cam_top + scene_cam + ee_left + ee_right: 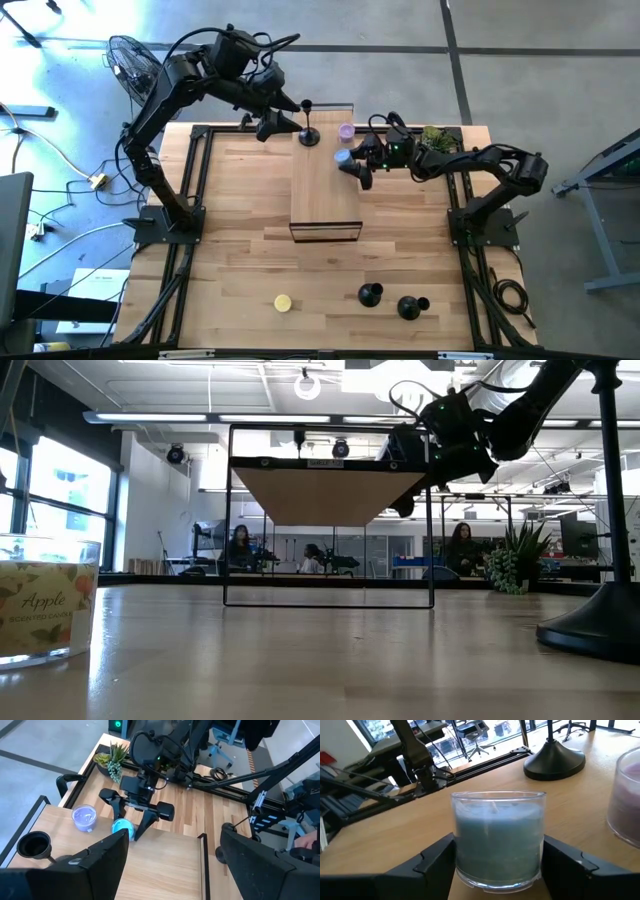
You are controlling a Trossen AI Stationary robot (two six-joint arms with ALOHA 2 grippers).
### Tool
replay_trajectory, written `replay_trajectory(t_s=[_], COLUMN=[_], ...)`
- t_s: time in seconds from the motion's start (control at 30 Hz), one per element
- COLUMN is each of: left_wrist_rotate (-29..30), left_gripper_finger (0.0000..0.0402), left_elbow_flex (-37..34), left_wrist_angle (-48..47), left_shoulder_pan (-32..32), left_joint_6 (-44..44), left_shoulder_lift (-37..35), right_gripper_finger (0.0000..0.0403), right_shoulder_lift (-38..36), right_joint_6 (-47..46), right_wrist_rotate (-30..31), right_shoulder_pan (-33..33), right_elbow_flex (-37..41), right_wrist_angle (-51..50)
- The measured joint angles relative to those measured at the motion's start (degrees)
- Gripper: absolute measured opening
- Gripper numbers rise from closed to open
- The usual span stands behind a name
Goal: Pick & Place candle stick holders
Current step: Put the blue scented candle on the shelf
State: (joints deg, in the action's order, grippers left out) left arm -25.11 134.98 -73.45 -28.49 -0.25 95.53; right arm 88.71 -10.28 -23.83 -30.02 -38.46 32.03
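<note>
A black candle stick holder [310,135] stands upright on its base at the far left corner of a raised wooden platform [325,200]; its cup shows in the left wrist view [34,845]. My left gripper [288,120] is open and hovers just left of that holder, touching nothing. My right gripper [352,163] is at the platform's far right, opening around a blue candle in a glass jar [497,837]. Two more black holders [371,294] [410,306] stand on the table near its front edge. My right gripper has the blue candle's glass jar between its two fingers, one finger [437,857] on each side wall [457,845]. The fingers come roughly level from the table's right side. The jar is tilted, its top leaning left.
A purple candle jar [346,131] stands on the platform beside the blue one. A yellow candle jar [283,302] stands near the table's front; it shows in the low view [45,610]. A potted plant [437,137] is at the far right corner. A fan [130,65] stands beyond the far left.
</note>
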Motion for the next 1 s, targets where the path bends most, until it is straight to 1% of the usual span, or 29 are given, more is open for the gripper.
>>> replay_trajectory(t_s=[0.1, 0.27, 0.43, 0.57, 0.8, 1.0], left_wrist_rotate=[0.0, 0.0, -0.2, -1.0, -1.1, -1.1], left_gripper_finger=[0.0309, 0.0309, 0.0309, 0.0309, 0.0309, 0.0309], left_elbow_flex=[0.0, 0.0, 0.0, 0.0, 0.0, 0.0], left_wrist_angle=[0.0, 0.0, 0.0, 0.0, 0.0, -0.1], left_shoulder_pan=[0.0, 0.0, 0.0, 0.0, 0.0, 0.0], left_joint_6=[0.0, 0.0, 0.0, -0.1, 0.0, 0.0], left_shoulder_lift=[0.0, 0.0, 0.0, 0.0, 0.0, 0.0], right_gripper_finger=[0.0249, 0.0247, 0.0248, 0.0260, 0.0295, 0.0310], right_shoulder_lift=[0.0, 0.0, 0.0, 0.0, 0.0, 0.0], right_joint_6=[-1.6, -1.0, 3.0, 4.9, 6.3, 7.8], right_wrist_rotate=[0.0, -0.4, -2.3, -3.2, -3.5, -3.5], right_shoulder_pan=[0.0, 0.0, 0.0, 0.0, 0.0, 0.1], right_elbow_flex=[0.0, 0.0, 0.0, 0.0, 0.1, 0.1], right_wrist_angle=[0.0, -0.2, -0.5, -0.7, -0.8, -0.6])
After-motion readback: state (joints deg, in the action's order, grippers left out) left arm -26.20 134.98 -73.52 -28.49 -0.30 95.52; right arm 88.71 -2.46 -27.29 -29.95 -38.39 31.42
